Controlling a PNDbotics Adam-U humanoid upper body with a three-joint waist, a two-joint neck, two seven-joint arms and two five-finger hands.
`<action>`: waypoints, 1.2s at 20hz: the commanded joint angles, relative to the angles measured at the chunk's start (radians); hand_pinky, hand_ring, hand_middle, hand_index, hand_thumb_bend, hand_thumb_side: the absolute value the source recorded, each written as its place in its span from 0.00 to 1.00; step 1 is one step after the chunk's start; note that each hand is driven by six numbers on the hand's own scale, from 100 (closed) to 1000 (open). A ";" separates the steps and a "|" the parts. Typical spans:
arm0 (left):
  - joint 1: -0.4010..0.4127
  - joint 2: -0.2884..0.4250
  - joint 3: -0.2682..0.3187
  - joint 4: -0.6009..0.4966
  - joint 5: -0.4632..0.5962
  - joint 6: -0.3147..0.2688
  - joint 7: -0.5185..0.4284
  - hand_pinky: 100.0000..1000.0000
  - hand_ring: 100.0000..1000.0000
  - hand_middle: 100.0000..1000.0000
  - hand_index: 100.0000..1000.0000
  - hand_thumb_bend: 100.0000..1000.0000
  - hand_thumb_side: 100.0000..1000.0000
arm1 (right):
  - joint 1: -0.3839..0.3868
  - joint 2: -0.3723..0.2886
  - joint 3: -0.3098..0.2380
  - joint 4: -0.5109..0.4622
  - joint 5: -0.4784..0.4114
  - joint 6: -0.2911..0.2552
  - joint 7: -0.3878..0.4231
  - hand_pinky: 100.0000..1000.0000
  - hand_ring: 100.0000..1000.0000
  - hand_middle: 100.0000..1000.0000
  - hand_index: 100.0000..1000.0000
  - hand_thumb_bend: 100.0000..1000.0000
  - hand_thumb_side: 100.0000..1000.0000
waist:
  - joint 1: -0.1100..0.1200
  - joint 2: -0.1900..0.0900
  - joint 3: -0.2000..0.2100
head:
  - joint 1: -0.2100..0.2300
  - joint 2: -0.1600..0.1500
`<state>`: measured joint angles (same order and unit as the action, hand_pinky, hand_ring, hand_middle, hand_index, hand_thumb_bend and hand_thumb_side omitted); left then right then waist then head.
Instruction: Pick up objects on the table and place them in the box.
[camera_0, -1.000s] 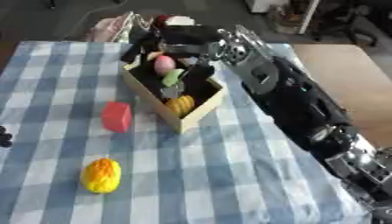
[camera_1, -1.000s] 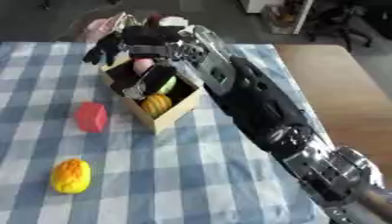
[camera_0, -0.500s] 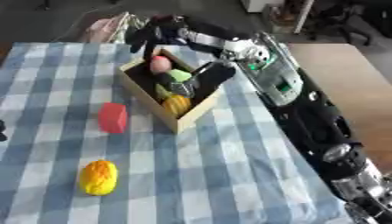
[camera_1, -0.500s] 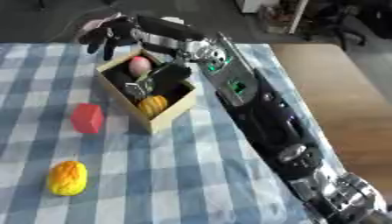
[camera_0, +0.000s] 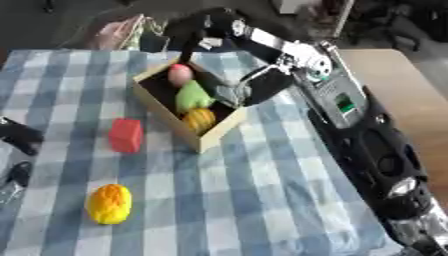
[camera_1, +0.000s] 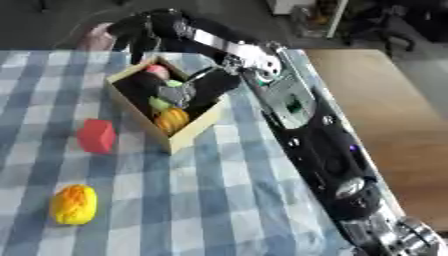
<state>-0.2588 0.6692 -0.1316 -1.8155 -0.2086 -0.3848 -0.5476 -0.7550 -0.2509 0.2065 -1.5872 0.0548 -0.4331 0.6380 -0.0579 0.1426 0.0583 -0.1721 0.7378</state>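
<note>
On the checked counter (camera_0: 262, 200), the right robot hand (camera_1: 140, 30) has lifted clear of the box (camera_0: 188, 107), fingers released; red block (camera_0: 125, 135) and yellow fruit (camera_0: 109, 203) remain.

No legible text or labels anywhere.

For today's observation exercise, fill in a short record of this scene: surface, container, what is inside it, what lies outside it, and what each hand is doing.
surface: table with blue checked cloth
container: open cardboard box
inside: pink ball, green fruit, orange fruit
outside: red block left of box; yellow fruit nearer the front
right hand: above the box's far end, fingers relaxed, holding nothing
left hand: at left edge, moving in, opening wider
</note>
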 joint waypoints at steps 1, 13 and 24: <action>-0.057 0.071 -0.062 0.010 -0.074 -0.054 -0.068 0.77 0.65 0.71 0.83 0.00 0.17 | -0.008 -0.007 -0.019 -0.025 -0.025 0.017 -0.002 0.76 0.63 0.71 0.90 0.00 0.23 | 0.018 -0.015 -0.007 | 0.011 -0.002; -0.265 0.121 -0.269 0.092 -0.308 -0.318 -0.259 0.80 0.73 0.77 0.87 0.30 0.36 | -0.001 0.004 -0.021 -0.025 -0.048 0.032 0.002 0.75 0.63 0.71 0.90 0.00 0.24 | 0.018 -0.021 -0.042 | 0.035 0.012; -0.284 0.162 -0.309 0.110 -0.488 -0.502 -0.346 0.78 0.72 0.75 0.85 0.61 0.49 | 0.000 0.008 -0.018 -0.024 -0.051 0.033 0.004 0.75 0.63 0.70 0.90 0.00 0.25 | 0.018 -0.014 -0.055 | 0.039 0.015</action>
<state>-0.5304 0.8013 -0.4412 -1.7048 -0.6743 -0.5452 -0.5661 -0.7395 -0.2340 0.1937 -1.5915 0.0145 -0.4011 0.6426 -0.0576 0.1421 0.0052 -0.1337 0.7478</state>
